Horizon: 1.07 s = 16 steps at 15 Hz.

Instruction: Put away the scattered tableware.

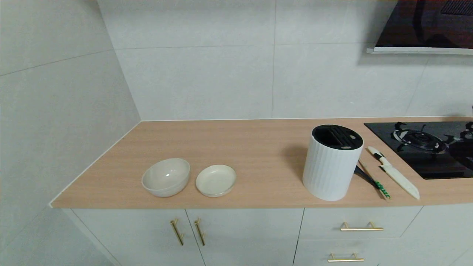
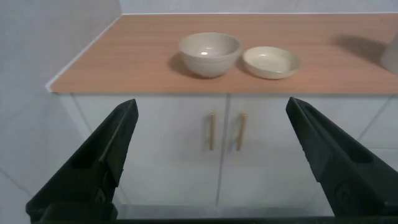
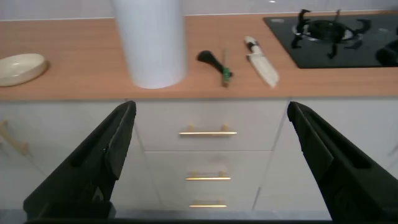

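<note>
— A pale wood counter [image 1: 258,147] runs along a grey tiled wall, with white cabinets underneath and a black gas hob [image 1: 425,147] set in at the robot's right. Where's the tableware?

— In two clusters, well apart. Toward the left, near the front edge, a deep cream bowl [image 1: 166,176] sits upright, with a shallow cream dish [image 1: 215,180] just beside it on its right. I can't tell whether their rims touch.

— And the other cluster?

— A white ribbed holder [image 1: 330,164] with a black slotted top stands between the dish and the hob. Right of its base lie a dark utensil [image 1: 364,176] and a thin stick with a green band [image 1: 383,191], then a white-handled knife [image 1: 393,172], lying flat, nearest the hob.

— The grippers?

— The left gripper [image 2: 211,109] has its jaws spread wide and nothing between them. It faces the cabinet doors [image 2: 227,149], with the bowl and dish farther off on the counter.

— The right one?

— The right gripper [image 3: 210,111] is likewise spread and empty, facing the drawer fronts [image 3: 208,155]. The holder, utensil, stick and knife lie beyond it on the counter, none touched.
</note>
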Available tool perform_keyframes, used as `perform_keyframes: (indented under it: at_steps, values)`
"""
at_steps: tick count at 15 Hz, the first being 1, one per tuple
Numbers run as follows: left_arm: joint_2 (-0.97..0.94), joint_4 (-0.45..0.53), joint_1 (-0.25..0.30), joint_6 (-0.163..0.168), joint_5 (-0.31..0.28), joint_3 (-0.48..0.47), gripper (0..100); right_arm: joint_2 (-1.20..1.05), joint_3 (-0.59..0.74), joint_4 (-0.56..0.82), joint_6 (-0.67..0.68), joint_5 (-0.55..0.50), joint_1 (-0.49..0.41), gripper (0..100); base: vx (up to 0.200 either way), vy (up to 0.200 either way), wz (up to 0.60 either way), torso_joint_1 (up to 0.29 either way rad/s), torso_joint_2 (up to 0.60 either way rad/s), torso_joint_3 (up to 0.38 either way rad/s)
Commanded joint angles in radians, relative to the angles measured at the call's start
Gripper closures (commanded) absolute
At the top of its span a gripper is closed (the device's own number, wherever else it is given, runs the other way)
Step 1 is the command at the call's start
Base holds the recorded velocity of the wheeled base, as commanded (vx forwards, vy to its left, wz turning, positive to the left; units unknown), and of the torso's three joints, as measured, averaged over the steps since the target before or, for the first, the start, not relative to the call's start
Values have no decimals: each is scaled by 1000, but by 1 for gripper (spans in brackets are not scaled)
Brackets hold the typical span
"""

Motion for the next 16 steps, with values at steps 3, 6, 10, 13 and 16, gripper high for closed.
perform_keyframes:
  at_steps: [3,6,10,13,16]
  values:
    - [0,0,0,0,1,0,0,1,0,-1,0,0,0,0,0,200,0,2,4,4]
    - [0,0,0,0,1,0,0,1,0,-1,0,0,0,0,0,200,0,4,4,1]
    - [0,0,0,0,-1,0,0,1,0,-1,0,0,0,0,0,200,0,1,4,1]
    - [0,0,0,0,1,0,0,1,0,-1,0,0,0,0,0,200,0,2,-2,4]
    - [0,0,0,0,1,0,0,1,0,-1,0,0,0,0,0,133,0,2,2,3]
